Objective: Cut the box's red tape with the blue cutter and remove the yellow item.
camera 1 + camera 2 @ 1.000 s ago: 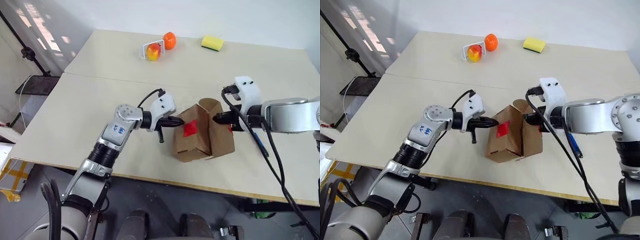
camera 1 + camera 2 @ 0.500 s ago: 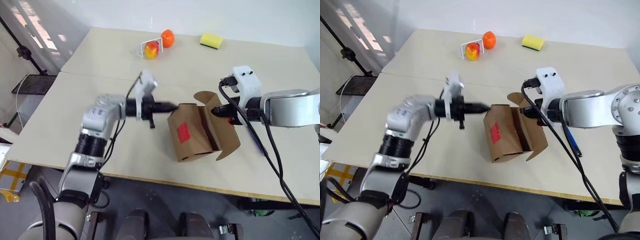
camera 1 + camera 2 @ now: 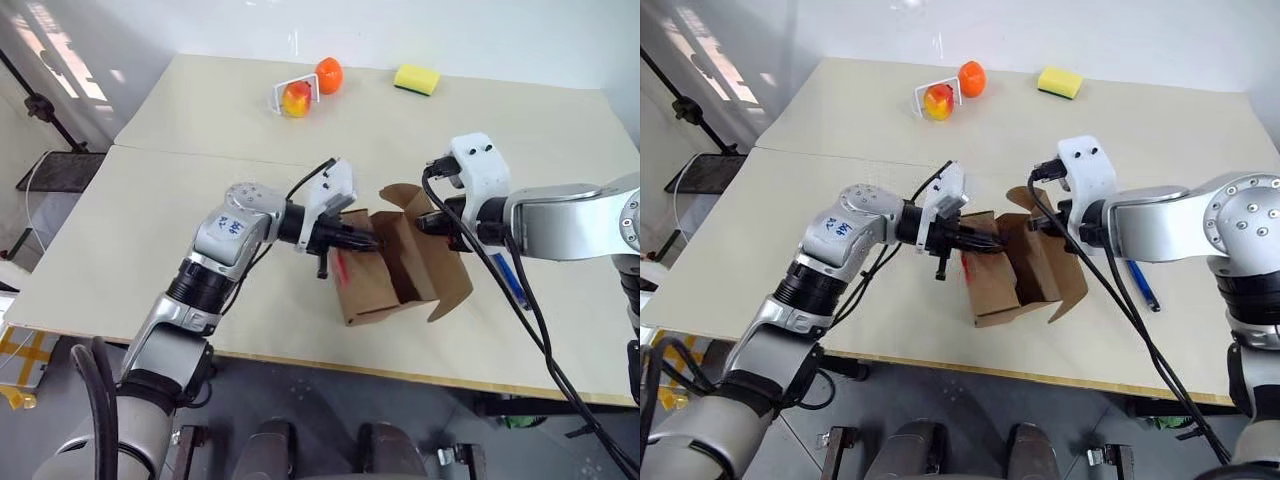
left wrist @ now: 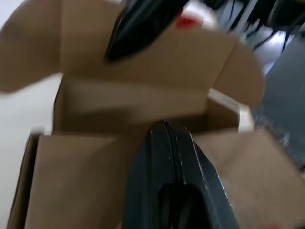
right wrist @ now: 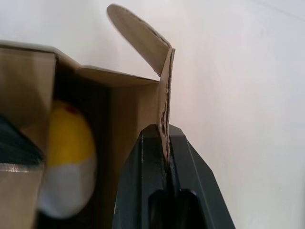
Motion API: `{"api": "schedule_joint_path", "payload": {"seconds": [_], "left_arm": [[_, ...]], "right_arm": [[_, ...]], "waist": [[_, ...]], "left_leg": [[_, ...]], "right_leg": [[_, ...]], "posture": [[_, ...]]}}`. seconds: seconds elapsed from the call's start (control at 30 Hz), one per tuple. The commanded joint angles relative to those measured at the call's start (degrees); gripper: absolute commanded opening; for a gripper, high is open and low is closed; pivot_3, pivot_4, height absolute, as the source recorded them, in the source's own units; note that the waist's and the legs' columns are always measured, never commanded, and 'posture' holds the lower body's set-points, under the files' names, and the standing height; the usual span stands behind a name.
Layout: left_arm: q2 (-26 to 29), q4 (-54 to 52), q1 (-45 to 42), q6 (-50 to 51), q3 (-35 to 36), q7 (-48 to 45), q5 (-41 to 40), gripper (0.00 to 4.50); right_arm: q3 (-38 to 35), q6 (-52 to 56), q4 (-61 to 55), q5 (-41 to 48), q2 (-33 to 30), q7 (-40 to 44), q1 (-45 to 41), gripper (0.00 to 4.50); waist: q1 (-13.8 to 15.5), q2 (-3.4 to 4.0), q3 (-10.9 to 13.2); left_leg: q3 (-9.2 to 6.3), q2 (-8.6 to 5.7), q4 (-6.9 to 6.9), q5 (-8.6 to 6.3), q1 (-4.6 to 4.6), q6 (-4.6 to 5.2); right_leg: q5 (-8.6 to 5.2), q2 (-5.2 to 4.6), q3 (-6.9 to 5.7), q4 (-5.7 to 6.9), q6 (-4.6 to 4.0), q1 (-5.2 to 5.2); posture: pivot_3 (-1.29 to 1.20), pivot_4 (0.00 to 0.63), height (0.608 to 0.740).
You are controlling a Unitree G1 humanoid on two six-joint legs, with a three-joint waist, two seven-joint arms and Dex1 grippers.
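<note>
The brown box (image 3: pixel 372 292) stands open on the table with its flaps spread. My right gripper (image 3: pixel 422 224) is shut on the edge of one upright flap (image 5: pixel 163 81), which runs between its fingertips (image 5: pixel 157 138). My left gripper (image 3: pixel 372 241) is shut, its tips lying over the box's left top edge (image 4: pixel 95 143). Just below them a sliver of the red tape (image 3: pixel 341 266) shows. Inside the box sits the rounded yellow item (image 5: pixel 66 138), pale at one end. On the table to the right of the box, behind my right arm's cable, lies the blue cutter (image 3: pixel 1143 286).
At the table's far side lie a yellow sponge (image 3: pixel 416 79), an orange fruit (image 3: pixel 328 75) and a red-and-yellow fruit (image 3: pixel 296 99) by a small white stand. A seam (image 3: pixel 200 155) crosses the tabletop. The front edge (image 3: pixel 300 352) runs close below the box.
My left gripper drew back to the left, then returned and is now over the box's top edge. The box has turned, its flaps stand wider, and the red tape is mostly hidden.
</note>
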Motion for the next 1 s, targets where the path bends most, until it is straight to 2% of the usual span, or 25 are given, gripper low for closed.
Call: {"api": "schedule_joint_path", "payload": {"seconds": [0.03, 0.23, 0.4, 0.47, 0.6, 0.77, 1.0], "left_arm": [[1.8, 1.5, -0.4, -4.1, -2.9, -1.8, 4.1, 0.0], [5.6, 5.5, -0.3, -10.5, -5.9, -1.9, 10.8, 0.0], [7.9, 4.4, 0.8, -11.3, -6.7, -3.0, 12.2, 0.0], [8.6, 3.4, 1.3, -10.4, -6.6, -3.3, 12.0, 0.0], [9.7, 1.7, 3.5, -8.9, -6.1, -2.5, 12.0, 0.0], [7.4, 4.4, 5.6, -10.2, -4.8, 0.6, 13.3, 0.0], [0.7, 14.0, 4.0, -16.1, -1.4, 7.7, 14.0, 0.0]], "right_arm": [[-2.2, -1.0, -1.3, 0.8, -0.8, -0.6, -0.6, 0.02], [-2.7, -0.4, -1.1, 0.8, -3.1, -0.3, 0.0, 0.02], [-2.5, 0.9, 0.2, 0.8, -6.8, 1.8, 0.5, 0.02], [-3.0, 0.8, 0.7, 0.8, -7.6, 2.3, 1.8, 0.02], [-5.6, 0.0, 1.2, 0.8, -8.9, 3.4, 9.6, 0.02], [-6.5, -1.6, 0.5, 0.8, -7.1, 2.3, 16.8, 0.02], [-5.1, -2.3, 1.1, 0.8, -2.9, -1.4, 16.9, 0.02]], "waist": [[0.0, 0.0, 0.0], [0.1, 0.01, 0.0], [0.2, 0.01, 0.0], [0.6, 0.01, 0.0], [1.2, 0.01, 0.0], [0.9, -0.02, 0.0], [0.8, -0.02, 0.0]], "left_leg": [[-0.01, 0.0, 0.0, 0.0, 0.01, 0.0], [-0.03, -0.01, 0.0, 0.0, 0.02, 0.0], [-0.04, 0.0, 0.03, 0.0, 0.15, 0.01], [-0.04, 0.0, 0.04, 0.01, 0.16, 0.02], [-0.1, -0.08, 0.09, -0.02, 0.22, 0.06], [-0.08, -0.11, 0.07, -0.04, -0.01, 0.1], [-0.04, -0.06, 0.18, -0.02, -0.05, 0.08]], "right_leg": [[0.0, 0.0, 0.0, 0.0, 0.0, 0.0], [0.0, -0.01, 0.0, 0.0, 0.0, 0.02], [0.01, -0.01, 0.07, 0.04, -0.01, 0.11], [0.01, -0.02, 0.08, 0.04, -0.01, 0.13], [0.03, -0.07, -0.01, 0.02, -0.04, 0.35], [0.03, -0.09, -0.05, -0.02, -0.04, 0.14], [0.03, -0.08, -0.14, 0.02, -0.04, 0.14]], "posture": [[0.0, 0.15, 0.74], [0.0, 0.15, 0.74], [0.0, 0.15, 0.74], [0.0, 0.15, 0.74], [0.0, 0.15, 0.74], [0.0, 0.15, 0.74], [0.0, 0.15, 0.74]]}}
